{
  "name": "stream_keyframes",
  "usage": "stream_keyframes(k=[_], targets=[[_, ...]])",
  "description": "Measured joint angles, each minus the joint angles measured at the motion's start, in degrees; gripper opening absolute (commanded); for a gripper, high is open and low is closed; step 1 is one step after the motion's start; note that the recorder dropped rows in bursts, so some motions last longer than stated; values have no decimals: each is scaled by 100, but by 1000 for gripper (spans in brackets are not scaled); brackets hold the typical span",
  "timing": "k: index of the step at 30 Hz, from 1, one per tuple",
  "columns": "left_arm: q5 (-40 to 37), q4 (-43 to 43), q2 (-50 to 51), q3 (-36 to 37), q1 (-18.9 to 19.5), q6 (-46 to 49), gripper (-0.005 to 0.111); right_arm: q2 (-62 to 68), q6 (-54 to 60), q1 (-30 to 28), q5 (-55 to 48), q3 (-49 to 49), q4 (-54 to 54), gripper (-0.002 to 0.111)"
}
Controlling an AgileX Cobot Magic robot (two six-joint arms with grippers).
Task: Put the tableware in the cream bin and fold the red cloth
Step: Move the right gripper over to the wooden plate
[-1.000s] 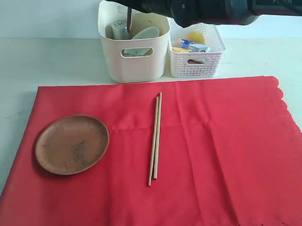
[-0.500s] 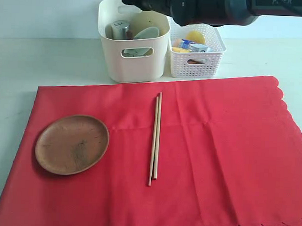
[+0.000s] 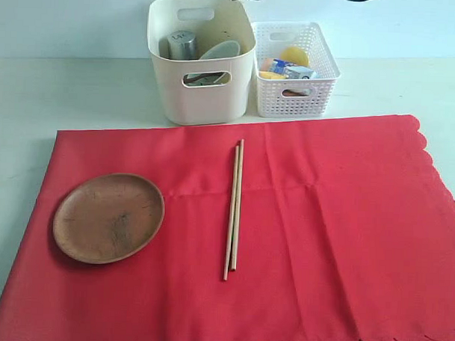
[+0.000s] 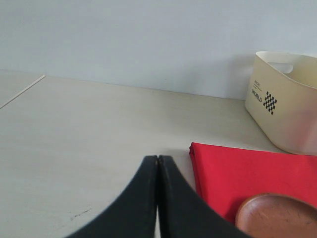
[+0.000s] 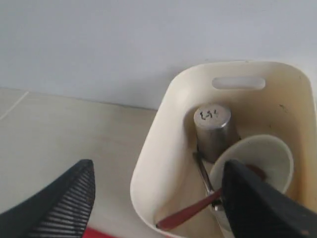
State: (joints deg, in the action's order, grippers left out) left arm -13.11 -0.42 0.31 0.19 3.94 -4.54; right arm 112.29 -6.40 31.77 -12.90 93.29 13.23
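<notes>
Right gripper hangs over the cream bin, jaws wide and empty, left gripper holds its jaws shut on nothing beside the red cloth, where plate and chopsticks lie; the thin sticks may roll from a pinch and the fabric bunch

- The table was a pale, off-white, matte surface that ran back to a light wall.
- A red cloth lay spread flat across most of its near part, with faint creases, a scalloped edge on the right and a straight edge on the left; bare tabletop showed to the left and behind it.
- A cream bin stood upright on the bare tabletop just behind the cloth's far edge.
- A white lattice basket stood just beside the bin, on its right; whether the two touched could not be told.
</notes>
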Motion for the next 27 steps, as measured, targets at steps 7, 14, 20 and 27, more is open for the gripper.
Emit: stream_keyframes(k=[7,14,20,27], targets=[[0,0,0,0,0,0,2,-614,581,0,-2039,0,62,69],[0,0,0,0,0,0,2,-625,921,0,-2731,0,147,63],[0,0,0,0,0,0,2,-951,921,0,-2886,0,147,11],[0,0,0,0,0,0,2,-1476,640,0,-3104,-151,36,0]])
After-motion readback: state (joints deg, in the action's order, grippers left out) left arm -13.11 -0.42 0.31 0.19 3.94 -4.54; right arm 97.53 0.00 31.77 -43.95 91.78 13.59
